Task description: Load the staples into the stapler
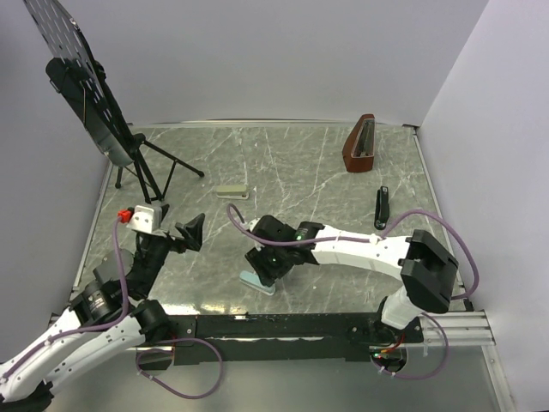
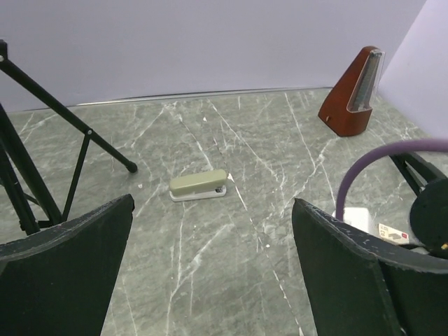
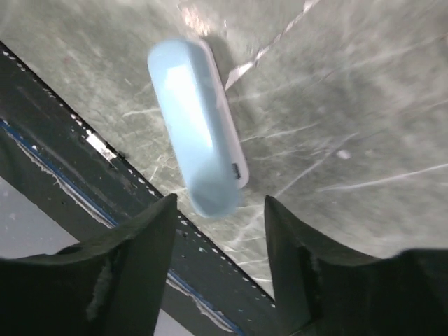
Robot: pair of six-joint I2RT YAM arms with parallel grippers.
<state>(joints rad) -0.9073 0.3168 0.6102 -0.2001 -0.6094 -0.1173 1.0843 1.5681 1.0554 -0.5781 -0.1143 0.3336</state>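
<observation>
The slim black stapler lies closed on the right side of the table, far from both grippers. The staples are not visible. My right gripper hovers near the front edge with its jaws open and nothing between them. In the right wrist view a light-blue stapler lies flat on the table just beyond the right gripper. My left gripper is wide open and empty at the left; the left wrist view shows only bare table at the left gripper.
A grey-green stapler lies mid-table. A brown metronome stands at the back right, and a black music stand at the back left. A white labelled piece shows beside the right arm. The black front rail runs near the right gripper.
</observation>
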